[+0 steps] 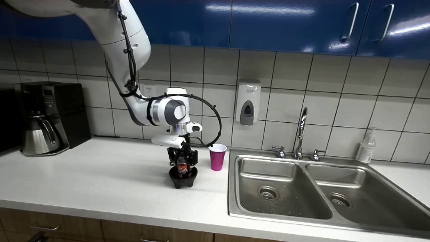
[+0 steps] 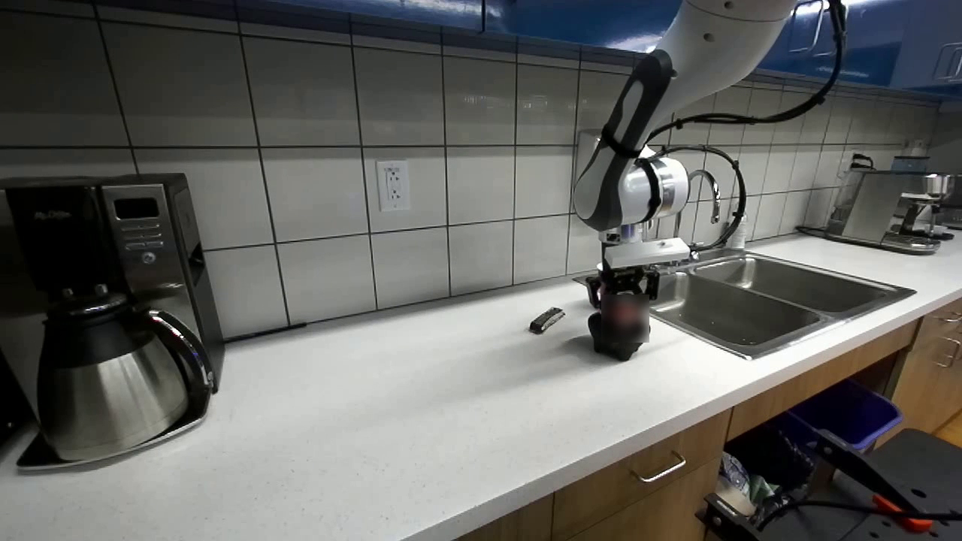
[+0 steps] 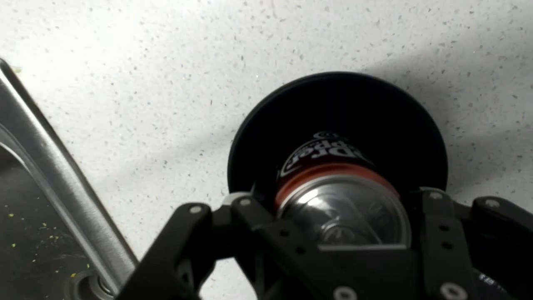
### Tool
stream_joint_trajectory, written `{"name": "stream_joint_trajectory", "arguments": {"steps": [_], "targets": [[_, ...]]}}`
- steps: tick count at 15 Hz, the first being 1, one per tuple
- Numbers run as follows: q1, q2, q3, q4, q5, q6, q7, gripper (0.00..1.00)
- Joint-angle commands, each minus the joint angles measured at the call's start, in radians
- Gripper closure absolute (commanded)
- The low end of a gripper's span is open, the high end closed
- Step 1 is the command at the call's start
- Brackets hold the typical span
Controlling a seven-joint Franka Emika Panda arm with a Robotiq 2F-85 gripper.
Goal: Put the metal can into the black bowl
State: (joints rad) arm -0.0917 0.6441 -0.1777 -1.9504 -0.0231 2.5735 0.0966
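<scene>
Metal can (image 1: 182,168) upright in black bowl (image 1: 183,182)
Top up, long axis near vertical; gripper (image 1: 183,162) straddles it, roughly can-wide, hold unclear.

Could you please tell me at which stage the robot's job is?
Looks done: the silver-topped red metal can has its lower end inside the round black bowl. In hand: the black two-finger gripper straddles the can, grip unclear. Remaining, therefore: probably release and withdrawal.

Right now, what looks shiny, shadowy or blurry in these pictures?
In both exterior views, light glares off the blue cabinets; in an exterior view, a square blur smears the red can; in the wrist view, soft shadows cross the pale counter, the black bowl looks nearly featureless, and the can's silvery top gleams.
</scene>
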Motion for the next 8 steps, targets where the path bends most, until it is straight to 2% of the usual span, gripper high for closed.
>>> {"name": "stream_joint_trajectory", "arguments": {"steps": [1,2,8], "targets": [[-0.018,0.004,0.013,0.041,0.013,-0.053,0.004,0.03],[-0.02,0.003,0.013,0.042,0.014,-0.055,0.004,0.0],[-0.023,-0.043,0.011,0.009,0.009,-0.052,-0.005,0.0]]}}
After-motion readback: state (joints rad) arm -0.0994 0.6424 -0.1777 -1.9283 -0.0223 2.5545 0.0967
